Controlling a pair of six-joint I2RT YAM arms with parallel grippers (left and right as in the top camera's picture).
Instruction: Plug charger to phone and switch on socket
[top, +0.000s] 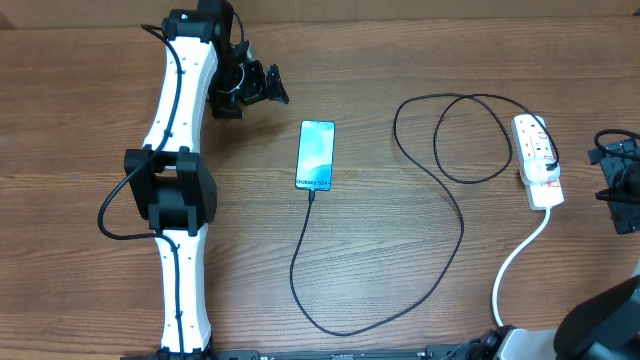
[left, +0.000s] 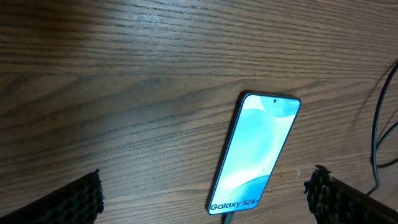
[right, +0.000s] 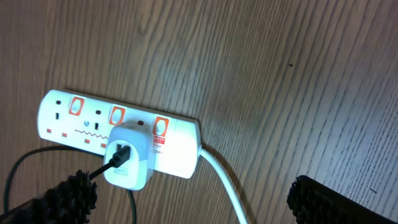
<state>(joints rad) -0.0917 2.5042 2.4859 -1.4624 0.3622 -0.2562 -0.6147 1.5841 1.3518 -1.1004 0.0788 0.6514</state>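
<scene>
Both claws spread wide, empty: left gripper (top: 265, 82) upper left, right gripper (top: 602, 172) far right beside the socket (top: 537, 160). Charger (top: 301, 232) looks seated in the centre-frame phone (top: 315, 153); next, switching on needs the right claw.

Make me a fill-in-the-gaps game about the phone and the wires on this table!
1. The first word on the phone screen is ____.
2. The socket has a thick cord coloured ____.
3. The thin, looping charger is coloured ____.
4. The left gripper and right gripper are both ____.

Missing words: Galaxy; white; black; open.
</scene>
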